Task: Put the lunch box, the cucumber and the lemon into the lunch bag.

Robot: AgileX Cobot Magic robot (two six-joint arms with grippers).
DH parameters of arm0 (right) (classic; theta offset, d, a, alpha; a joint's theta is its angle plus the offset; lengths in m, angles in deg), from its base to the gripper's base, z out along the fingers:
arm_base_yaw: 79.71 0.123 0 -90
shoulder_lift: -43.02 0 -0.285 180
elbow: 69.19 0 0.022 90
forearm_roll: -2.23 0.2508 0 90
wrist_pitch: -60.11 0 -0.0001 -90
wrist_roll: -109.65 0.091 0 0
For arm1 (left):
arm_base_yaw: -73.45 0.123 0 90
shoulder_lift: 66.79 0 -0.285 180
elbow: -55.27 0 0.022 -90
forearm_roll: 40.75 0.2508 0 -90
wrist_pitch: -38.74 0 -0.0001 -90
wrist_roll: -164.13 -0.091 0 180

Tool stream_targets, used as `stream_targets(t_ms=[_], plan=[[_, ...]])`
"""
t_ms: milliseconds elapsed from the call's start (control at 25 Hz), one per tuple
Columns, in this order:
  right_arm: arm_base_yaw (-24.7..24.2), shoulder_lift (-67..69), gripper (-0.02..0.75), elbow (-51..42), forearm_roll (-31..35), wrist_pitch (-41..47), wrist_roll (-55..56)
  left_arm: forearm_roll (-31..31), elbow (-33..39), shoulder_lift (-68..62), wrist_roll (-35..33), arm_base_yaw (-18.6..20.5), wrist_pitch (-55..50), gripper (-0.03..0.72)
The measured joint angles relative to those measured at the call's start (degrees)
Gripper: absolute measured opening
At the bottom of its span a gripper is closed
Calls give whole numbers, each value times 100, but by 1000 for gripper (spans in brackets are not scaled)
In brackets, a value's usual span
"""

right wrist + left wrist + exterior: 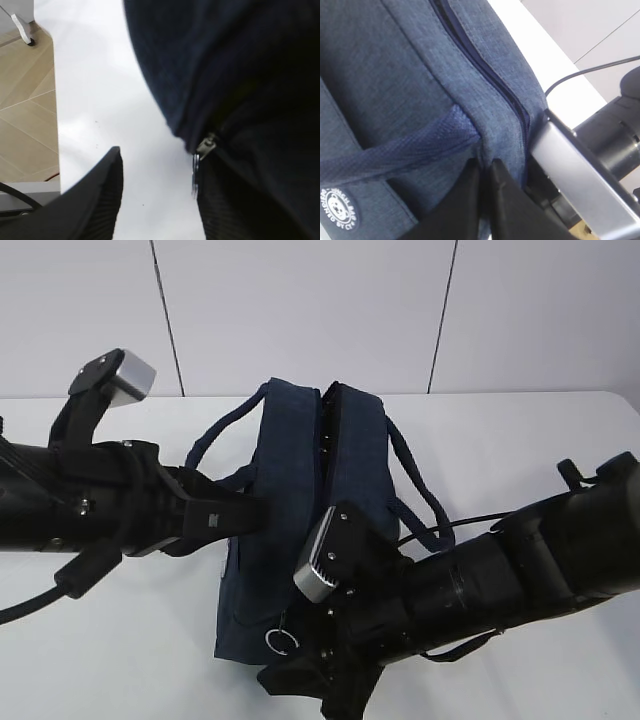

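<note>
Lunch bag [300,500] fabric sits pinched in the closed left end effector [482,172]; right end effector [157,195] gapes beside the zipper pull [202,150].

Both arms flank the upright lunch bag [300,490] on the table [520,450].

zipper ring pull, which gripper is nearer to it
Right. The right gripper is open with the zipper ring pull just beside one finger. The left gripper is shut on the lunch bag fabric at its side, farther off.
</note>
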Motion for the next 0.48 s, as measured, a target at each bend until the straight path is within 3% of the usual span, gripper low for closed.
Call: stream_targets(t_ms=[280,480], plan=[[0,23,347,196,-11,13,0,0,0,0,0,0,-2,1],[0,46,280,208,-11,13,0,0,0,0,0,0,-2,1]])
